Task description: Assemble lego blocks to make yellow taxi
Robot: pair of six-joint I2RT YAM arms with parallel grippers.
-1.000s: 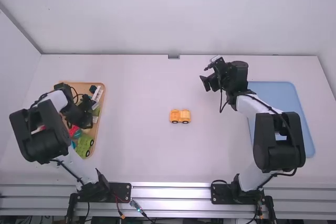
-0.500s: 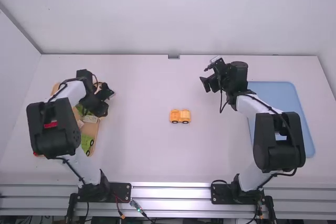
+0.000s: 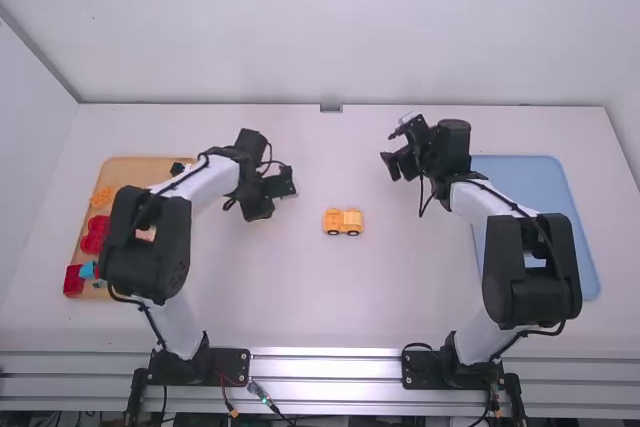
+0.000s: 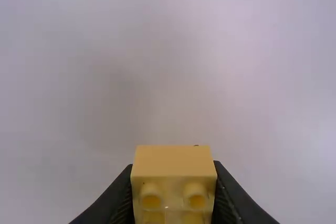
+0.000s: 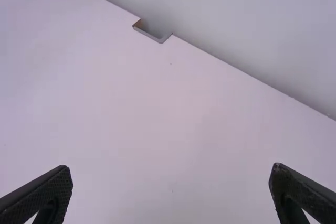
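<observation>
Yellow car (image 3: pixel 343 222), long axis crosswise (upright)

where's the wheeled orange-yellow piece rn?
High view: the wheeled orange-yellow piece sits just right of centre, between the wooden tray at left and blue tray at right. Nearest neighbour: left hand, up and to its left.

Lettering, labels, brands, numerals, signs: none can be read.
</observation>
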